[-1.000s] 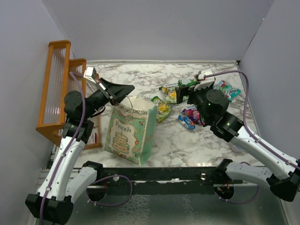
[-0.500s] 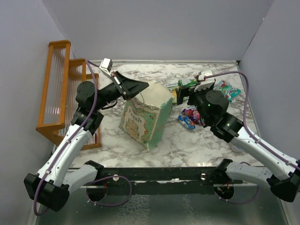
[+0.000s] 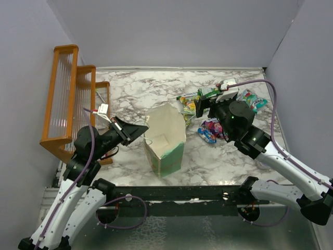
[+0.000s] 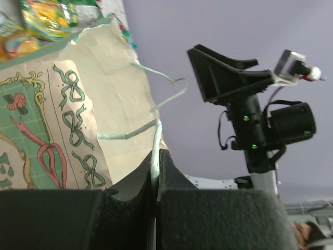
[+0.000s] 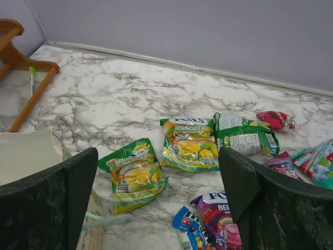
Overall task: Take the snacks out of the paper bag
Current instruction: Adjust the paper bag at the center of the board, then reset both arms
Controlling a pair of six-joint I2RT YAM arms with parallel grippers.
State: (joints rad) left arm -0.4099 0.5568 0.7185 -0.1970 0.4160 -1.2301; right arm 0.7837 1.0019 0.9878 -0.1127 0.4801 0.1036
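Left hand well above table, clamped on string handle of paper bag; right hand spread above snacks.

"SPRING TEA" legible on green-yellow packet, beyond paper bag. Only "FO" and "BE" legible on purple packet, right of bag. Most other print unreadable.

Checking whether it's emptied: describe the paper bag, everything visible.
The paper bag is mint-green paper with a cream printed front showing bows, white inside, creased. It stands mouth-up on the marble table, with nothing visible inside from above. The left gripper is shut on its thin string handle.
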